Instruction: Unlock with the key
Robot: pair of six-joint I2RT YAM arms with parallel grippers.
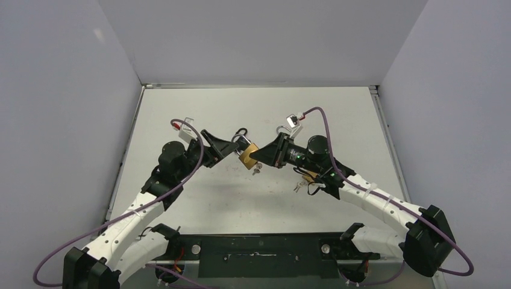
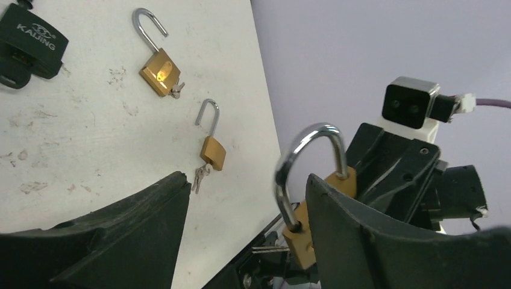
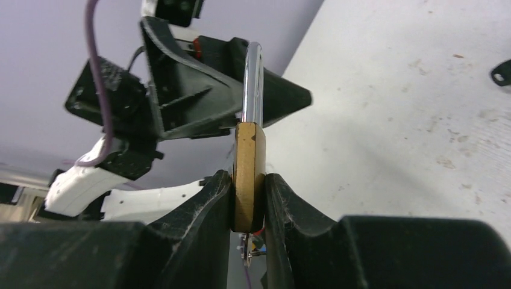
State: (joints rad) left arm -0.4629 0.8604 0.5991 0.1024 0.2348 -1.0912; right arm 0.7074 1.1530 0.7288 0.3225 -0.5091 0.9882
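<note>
Right gripper (image 3: 248, 177) is clamped on the brass padlock (image 3: 249, 153). I see both fingers pressed flat against the faces of its body, with the padlock edge-on to the wrist camera and the shackle (image 3: 253, 78) pointing away. The padlock is held up off the table (image 1: 337, 120), mid-field between the two arms.

Left gripper (image 2: 247, 180) is spread wide and pinching nothing. One finger sits just beside the shackle, on the near side of it in the left wrist view. Both shackle legs look seated in the body.

The key (image 1: 257, 170) is in the underside of the padlock, sticking out below it.

Lying on the table I note a larger brass lock (image 2: 160, 71) and a smaller brass lock (image 2: 213, 152), both with shackles swung open, plus a black lock (image 2: 30, 45).
</note>
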